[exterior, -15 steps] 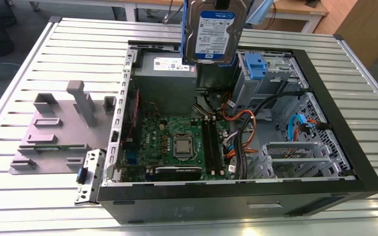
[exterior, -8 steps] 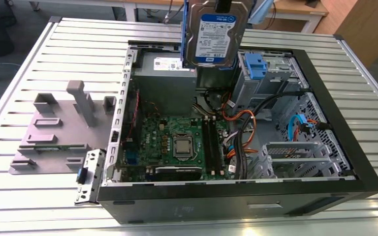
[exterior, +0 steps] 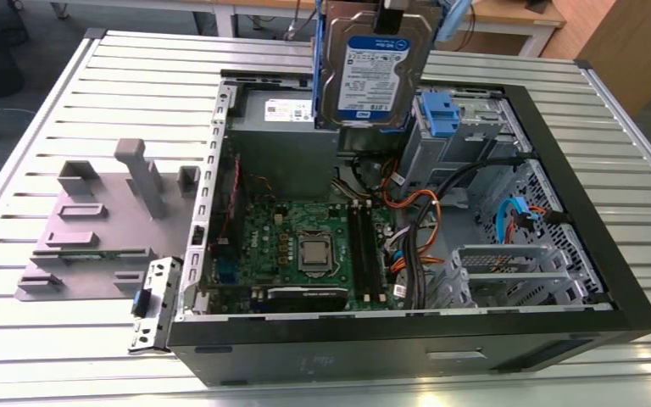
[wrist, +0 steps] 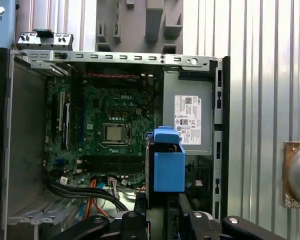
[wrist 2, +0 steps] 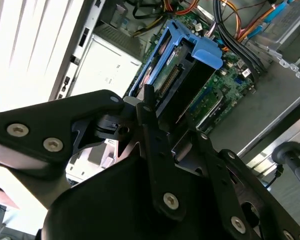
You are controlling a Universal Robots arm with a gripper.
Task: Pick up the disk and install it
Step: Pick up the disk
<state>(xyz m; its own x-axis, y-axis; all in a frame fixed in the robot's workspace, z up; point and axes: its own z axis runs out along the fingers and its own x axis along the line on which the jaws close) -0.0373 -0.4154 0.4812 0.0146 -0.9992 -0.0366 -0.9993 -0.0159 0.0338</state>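
Since the rectangular silver metal hard drive in its blue plastic carrier, the disk (exterior: 365, 72), hangs in the air above the open black computer case (exterior: 597, 212), the picking-up part of the task looks done. The gripper (wrist: 164, 207) is clamped on the disk. In both wrist views it pinches the carrier at the end away from the case, and the disk touches nothing else.

In the exterior view the disk stands upright with its label facing the camera. It is above the grey power supply box (exterior: 286, 140) and near a bare blue plastic clip (exterior: 439, 114) mounted in the case. In the first wrist view the disk's blue end tab (wrist: 168, 160) points toward the case interior, between the green motherboard (wrist: 105, 125) and the power supply box.

The installing part is not yet done: the disk sits in no bay, so I judge the task roughly halfway through its 2 steps. The case lies on its side on the slatted metal table (exterior: 31, 356). A grey plastic fixture (exterior: 99, 229) stands well apart from the disk, at the exterior view's left.
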